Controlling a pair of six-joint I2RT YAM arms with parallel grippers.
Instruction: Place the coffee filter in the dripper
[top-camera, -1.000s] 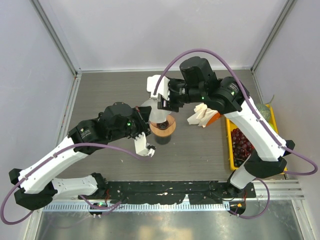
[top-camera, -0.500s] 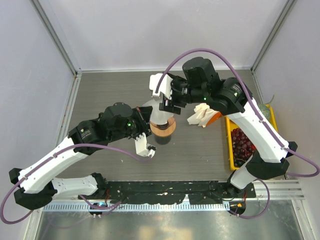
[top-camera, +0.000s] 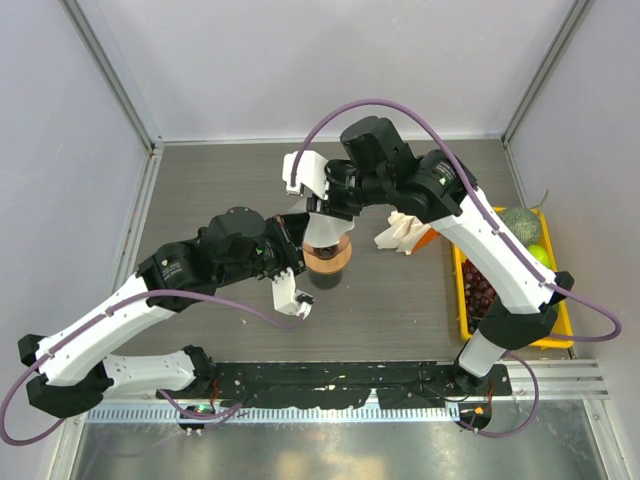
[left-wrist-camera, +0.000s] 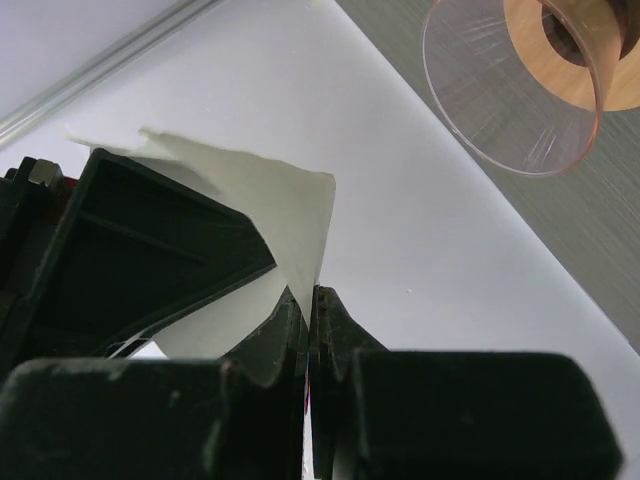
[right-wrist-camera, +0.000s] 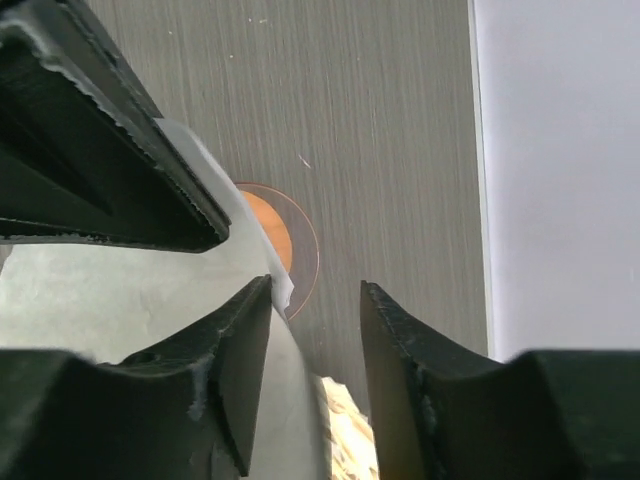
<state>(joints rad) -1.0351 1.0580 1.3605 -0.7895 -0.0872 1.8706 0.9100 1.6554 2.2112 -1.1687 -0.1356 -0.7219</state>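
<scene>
Paper fills part of the left wrist view: the coffee filter (left-wrist-camera: 285, 215), one thin white creased cone, is pinched at its lower edge by the left end effector (left-wrist-camera: 308, 318), whose jaws are closed tight on it. The dripper (left-wrist-camera: 520, 95), clear with a tan wooden ring, sits apart from the paper and does not hold it yet.

Right wrist view: the right end effector (right-wrist-camera: 315, 330) is spread apart with the filter's edge between its jaws, not yet gripped. The filter's edge lies beside one jaw and overlaps the dripper's rim.

Top view: the filter hangs over the dripper on the grey bench (top-camera: 220, 180). Near the dripper lie one ruffled bunch of spare filters (top-camera: 405, 232) and, beyond it, one yellow fruit tray (top-camera: 458, 290).

The paper looks featherlight, floppy and easily torn, so it is probably best gripped gently at the rim, with the pointed end left free
</scene>
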